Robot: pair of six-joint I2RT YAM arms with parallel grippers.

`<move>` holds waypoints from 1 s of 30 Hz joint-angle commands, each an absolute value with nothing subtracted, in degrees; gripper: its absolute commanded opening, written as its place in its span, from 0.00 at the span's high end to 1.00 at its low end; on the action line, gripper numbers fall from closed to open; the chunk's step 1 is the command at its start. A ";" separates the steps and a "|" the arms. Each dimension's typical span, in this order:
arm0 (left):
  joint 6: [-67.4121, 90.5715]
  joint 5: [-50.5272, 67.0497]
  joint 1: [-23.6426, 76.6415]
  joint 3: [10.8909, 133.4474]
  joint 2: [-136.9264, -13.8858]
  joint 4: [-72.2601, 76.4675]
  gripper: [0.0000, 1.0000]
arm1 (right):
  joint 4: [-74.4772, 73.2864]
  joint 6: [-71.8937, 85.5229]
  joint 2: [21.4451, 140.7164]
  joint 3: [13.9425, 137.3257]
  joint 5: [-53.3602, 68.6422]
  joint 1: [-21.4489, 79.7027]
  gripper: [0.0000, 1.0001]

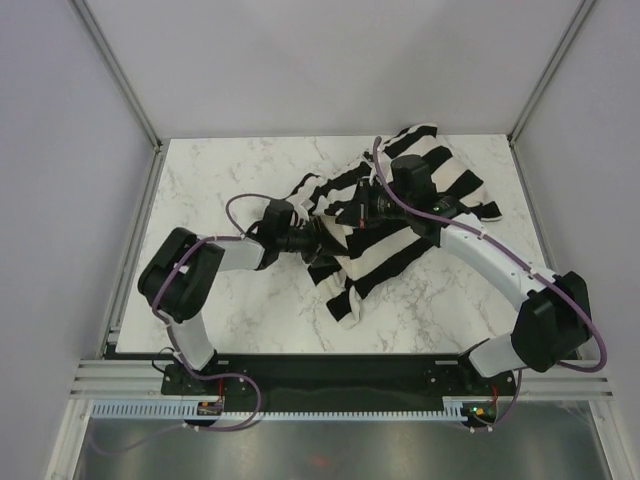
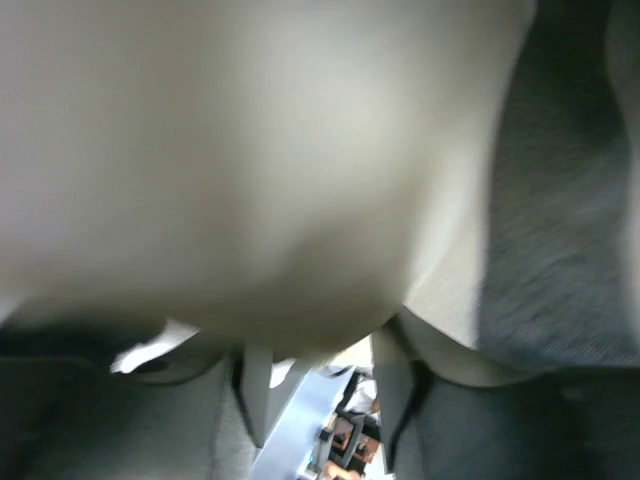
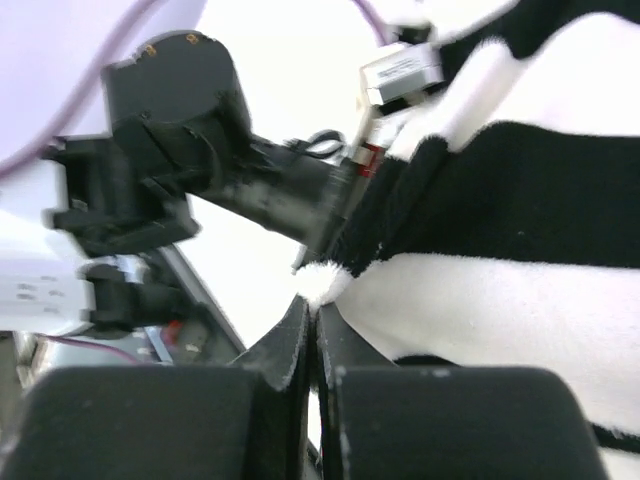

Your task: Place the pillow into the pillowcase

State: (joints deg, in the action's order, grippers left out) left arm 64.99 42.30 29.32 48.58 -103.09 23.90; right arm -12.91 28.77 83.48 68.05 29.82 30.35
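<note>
R gripper is pinched tight on the pillowcase edge. L gripper pokes in from the left, and I can't tell if it's holding anything. The pillow is right up against its fingers, deeper in. Top cam shows mostly stripes, lying near-left to far-right. Only 2 cams, L wrist and top, show the pillow.

White marble table, striped pillowcase crumpled on its far right half

White marble-patterned tabletop sits boxed in by pale lilac panel walls, with aluminium frame rails at the far corners.
</note>
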 commanded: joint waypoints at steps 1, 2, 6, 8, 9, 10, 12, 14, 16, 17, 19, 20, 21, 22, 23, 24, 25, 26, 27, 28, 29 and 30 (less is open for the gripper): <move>52.49 38.58 26.02 48.34 -99.69 13.30 0.49 | -16.07 19.36 83.40 70.74 26.92 30.32 1.00; 48.73 38.93 25.32 47.99 -98.36 11.18 0.47 | -18.69 15.94 85.32 71.27 26.37 30.24 1.00; 40.62 44.71 20.58 44.84 -89.84 0.80 0.45 | -21.35 10.11 89.73 71.37 25.14 30.67 1.00; 36.68 47.54 18.64 43.51 -84.74 -3.42 0.45 | -23.54 8.71 92.79 72.85 24.18 31.81 0.88; 35.52 51.55 16.46 42.81 -83.33 -4.04 0.45 | -24.25 8.01 93.68 73.82 23.13 32.34 0.79; 34.55 54.20 15.30 41.50 -81.58 -4.56 0.45 | -24.69 7.91 94.30 75.83 21.55 33.65 0.70; 31.91 60.00 12.33 40.78 -78.32 -6.84 0.46 | -25.75 7.21 95.53 77.95 15.25 35.32 0.38; 31.55 60.47 9.68 40.43 -74.91 -8.61 0.46 | -26.45 5.98 97.02 80.67 11.71 38.05 0.02; 32.08 59.94 5.55 40.34 -72.96 -8.53 0.41 | -27.33 3.97 99.47 83.56 5.20 41.37 0.02; 32.08 59.33 4.41 40.69 -71.99 -8.87 0.40 | -28.12 3.43 100.54 84.45 2.66 42.61 0.02; 32.08 56.44 0.80 42.18 -69.62 -8.96 0.28 | -28.39 2.29 102.91 86.30 -3.41 45.16 0.02; 31.82 55.21 0.18 42.54 -68.74 -8.88 0.22 | -29.08 2.02 105.36 87.00 -4.56 45.70 0.02; 31.64 52.59 -2.96 43.32 -67.25 -8.96 0.08 | -29.44 1.85 106.69 87.62 -5.35 46.23 0.02; 31.29 51.34 -4.12 43.77 -66.71 -9.14 0.01 | -30.05 1.32 108.09 89.02 -7.01 47.27 0.02; 30.85 50.37 -5.26 44.29 -66.45 -9.58 0.00 | -30.93 0.54 110.80 89.47 -8.34 47.81 0.02; 30.07 48.01 -7.01 45.95 -66.27 -11.41 0.00 | -31.20 -0.95 112.22 89.82 -9.74 48.33 0.02; 29.28 46.42 -7.47 47.01 -66.44 -12.82 0.00 | -31.11 -1.14 113.54 89.82 -10.97 48.34 0.02; 28.05 45.10 -7.99 47.98 -66.62 -14.31 0.00 | -31.11 -1.75 116.25 90.09 -13.60 48.25 0.02; 27.52 43.35 -8.35 49.03 -66.62 -15.02 0.00 | -30.85 -2.02 117.50 90.17 -14.84 48.25 0.02; 26.90 42.20 -8.35 49.30 -66.45 -16.68 0.00 | -30.24 -2.02 118.47 89.83 -15.81 47.90 0.03; 26.98 39.75 -8.35 49.22 -66.18 -17.13 0.00 | -29.36 -1.33 119.87 89.65 -16.17 47.29 0.10; 27.33 38.77 -8.18 48.87 -65.83 -17.14 0.00 | -29.09 -1.14 120.40 89.65 -16.26 47.29 0.16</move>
